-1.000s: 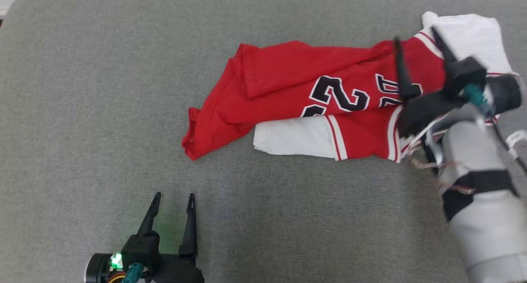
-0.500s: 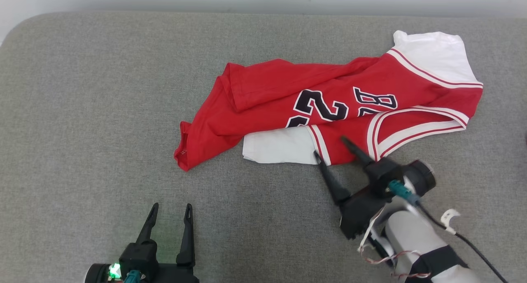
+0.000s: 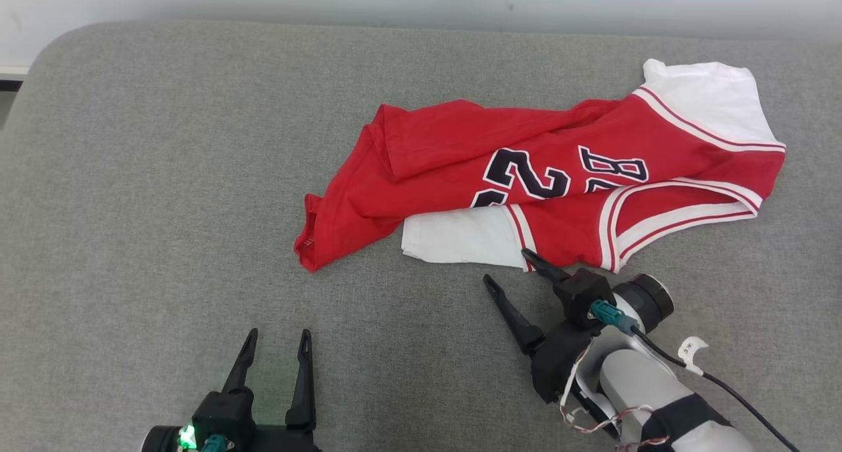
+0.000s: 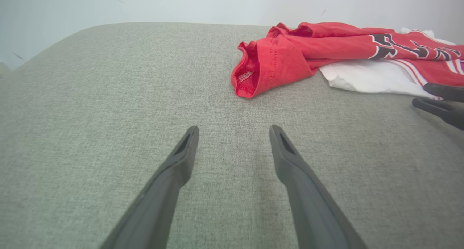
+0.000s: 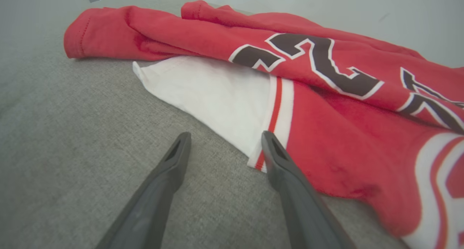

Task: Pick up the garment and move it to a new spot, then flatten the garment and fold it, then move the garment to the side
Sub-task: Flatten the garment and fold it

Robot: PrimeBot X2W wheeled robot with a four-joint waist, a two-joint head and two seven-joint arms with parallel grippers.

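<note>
The garment [image 3: 526,169] is a red and white jersey with dark numbers, lying crumpled on the grey cushion at the centre right. My right gripper [image 3: 510,266] stands open just in front of its near edge, one fingertip at the white hem, nothing held. In the right wrist view the garment [image 5: 290,82] lies ahead of the right gripper [image 5: 224,140], whose right finger overlaps the red-striped edge. My left gripper [image 3: 276,337] is open at the lower left, well clear of the cloth. Seen from the left wrist, the garment [image 4: 326,53] lies ahead to the right of the left gripper [image 4: 233,131].
The grey cushion [image 3: 164,175] has a rounded far-left corner and a pale wall behind its far edge. In the left wrist view the right gripper's fingers [image 4: 440,104] enter from the right edge. A cable trails from the right wrist [image 3: 723,386].
The right arm has pulled back from over the garment's right part to its near edge and stands open there. The garment lies let go. The head camera has shifted.
</note>
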